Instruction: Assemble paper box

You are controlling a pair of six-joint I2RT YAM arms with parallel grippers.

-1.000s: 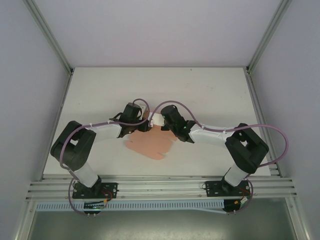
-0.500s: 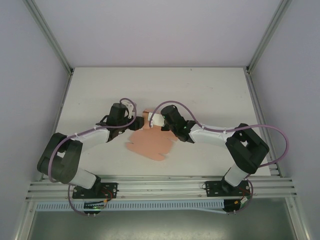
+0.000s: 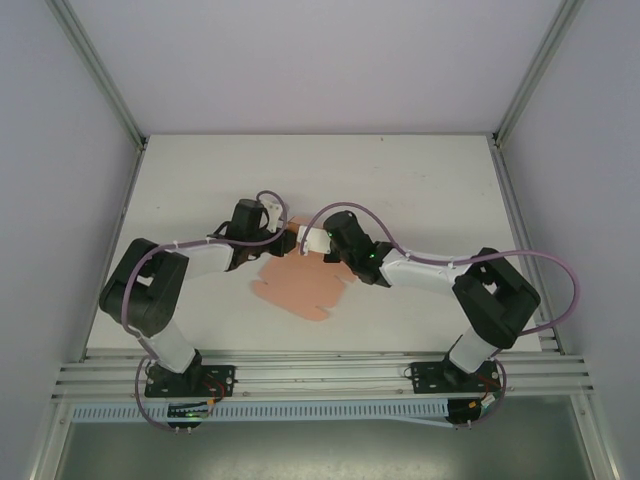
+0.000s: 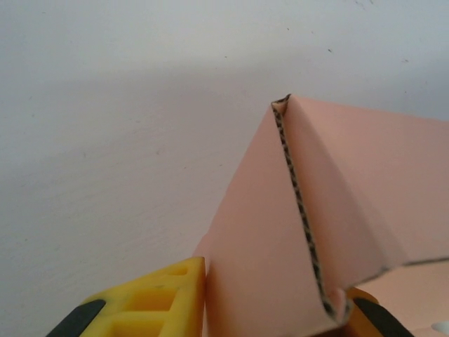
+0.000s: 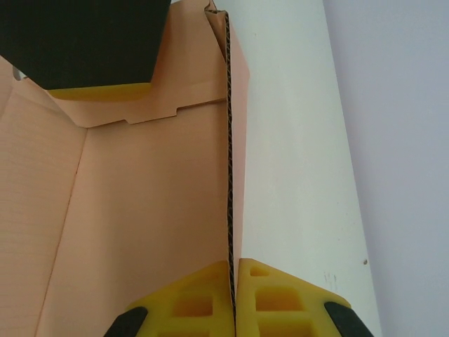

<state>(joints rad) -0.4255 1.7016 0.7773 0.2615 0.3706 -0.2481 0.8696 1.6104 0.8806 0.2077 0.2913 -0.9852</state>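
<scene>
- Pale lilac walls [image 3: 320,60] close in a white table [image 3: 430,180], with a rail [image 3: 320,372] of bare metal running along its near edge, where both arms are bolted.
- Near the middle of the table, a little toward the near edge, lies the paper box [image 3: 300,288]. It is an unfolded salmon-pink sheet with notched, tabbed edges, mostly flat.
- Its far edge is lifted off the table, and both arms reach in to meet there.
- From the left comes the left gripper [image 3: 284,233], at the raised far-left part of the sheet.
- In the left wrist view, a folded flap of the paper box [image 4: 351,175] stands up like a tent, its corrugated cut edge facing the camera.
- One yellow finger [image 4: 154,295] touches the flap's left face. The other is mostly hidden behind the right face. The jaws are partly apart, with the fold between them.
- From the right comes the right gripper [image 3: 300,243], just beside the left one at the same raised edge.
- In the right wrist view, its two yellow fingers [image 5: 280,302] are pressed together on a single upright wall of card, seen edge-on as a thin dark line.
- Left of that wall, the sheet spreads out with visible creases. The left gripper's black body sits at the top corner of that view.
- Purple cables [image 3: 350,212] loop over both arms.
</scene>
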